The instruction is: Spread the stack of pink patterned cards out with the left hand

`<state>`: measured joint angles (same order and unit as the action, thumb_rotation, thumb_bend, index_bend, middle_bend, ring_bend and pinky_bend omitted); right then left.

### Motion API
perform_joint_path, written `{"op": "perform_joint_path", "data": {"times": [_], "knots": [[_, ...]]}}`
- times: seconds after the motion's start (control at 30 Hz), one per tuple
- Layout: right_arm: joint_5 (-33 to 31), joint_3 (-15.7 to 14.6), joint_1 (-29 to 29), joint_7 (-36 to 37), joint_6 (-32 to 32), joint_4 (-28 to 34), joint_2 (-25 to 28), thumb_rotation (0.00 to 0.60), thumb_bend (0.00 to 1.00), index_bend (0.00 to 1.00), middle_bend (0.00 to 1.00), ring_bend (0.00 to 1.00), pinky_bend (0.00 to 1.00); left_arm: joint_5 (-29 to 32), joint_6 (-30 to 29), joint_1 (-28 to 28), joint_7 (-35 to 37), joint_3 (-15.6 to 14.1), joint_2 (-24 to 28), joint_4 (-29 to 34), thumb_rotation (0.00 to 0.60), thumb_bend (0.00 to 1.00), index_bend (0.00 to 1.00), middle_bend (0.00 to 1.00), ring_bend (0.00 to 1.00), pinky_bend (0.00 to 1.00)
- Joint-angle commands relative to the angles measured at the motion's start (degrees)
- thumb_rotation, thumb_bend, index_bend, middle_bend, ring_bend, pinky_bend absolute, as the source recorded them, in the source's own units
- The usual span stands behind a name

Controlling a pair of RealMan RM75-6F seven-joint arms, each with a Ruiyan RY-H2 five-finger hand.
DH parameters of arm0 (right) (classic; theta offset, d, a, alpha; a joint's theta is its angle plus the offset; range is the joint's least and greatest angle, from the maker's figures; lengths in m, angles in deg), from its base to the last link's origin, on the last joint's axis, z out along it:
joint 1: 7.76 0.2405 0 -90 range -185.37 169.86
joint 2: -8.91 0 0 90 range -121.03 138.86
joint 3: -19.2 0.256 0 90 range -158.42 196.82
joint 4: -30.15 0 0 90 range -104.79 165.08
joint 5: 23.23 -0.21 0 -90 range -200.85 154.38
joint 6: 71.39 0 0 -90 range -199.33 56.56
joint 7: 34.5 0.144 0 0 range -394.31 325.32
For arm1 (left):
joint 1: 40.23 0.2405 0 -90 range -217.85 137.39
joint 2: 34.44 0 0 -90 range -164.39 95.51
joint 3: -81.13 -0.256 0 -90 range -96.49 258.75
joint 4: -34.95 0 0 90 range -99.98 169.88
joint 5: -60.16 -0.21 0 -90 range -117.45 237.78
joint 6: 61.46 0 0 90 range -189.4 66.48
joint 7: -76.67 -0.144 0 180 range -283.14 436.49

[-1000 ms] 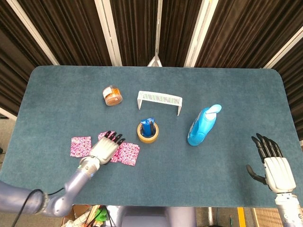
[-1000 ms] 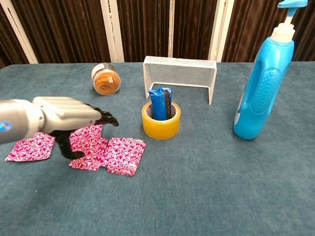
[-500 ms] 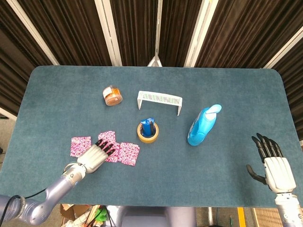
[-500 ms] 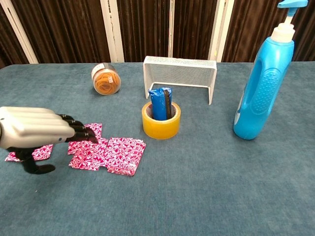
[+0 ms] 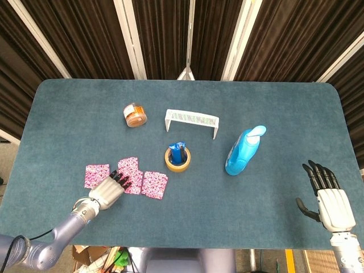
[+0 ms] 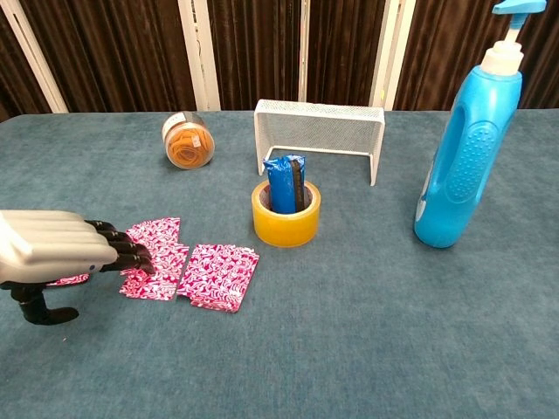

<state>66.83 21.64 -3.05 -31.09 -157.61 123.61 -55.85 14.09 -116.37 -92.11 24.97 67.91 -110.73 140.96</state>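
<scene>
This is looking like a robot test lab rather than a home. A teal felt-covered table (image 5: 68,114) is standing before dark pleated curtains (image 5: 85,34) hung between white frame posts (image 5: 129,37), and beyond the table's near edge, bare floor with yellow tape (image 5: 291,260) is showing.
</scene>
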Motion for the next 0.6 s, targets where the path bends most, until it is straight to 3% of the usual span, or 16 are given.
{"op": "perform_joint_path", "data": {"times": [0.03,0.6], "knots": [[0.01,0.00,0.01,-0.01,0.02,0.01,0.00,0.600,0.36,0.00,0.00,0.00,0.09,0.64,-0.41,0.06,-0.33,-0.11,0.26,-0.20,0.600,0.55,0.10,0.00,0.00,0.00],[0.13,-0.11,-0.03,-0.23,0.01,0.04,-0.09,0.600,0.36,0.00,0.00,0.00,0.09,2.60,-1.65,1.07,1.68,1.29,1.64,-2.29,0.600,0.55,0.09,0.00,0.00,0.00]]}}
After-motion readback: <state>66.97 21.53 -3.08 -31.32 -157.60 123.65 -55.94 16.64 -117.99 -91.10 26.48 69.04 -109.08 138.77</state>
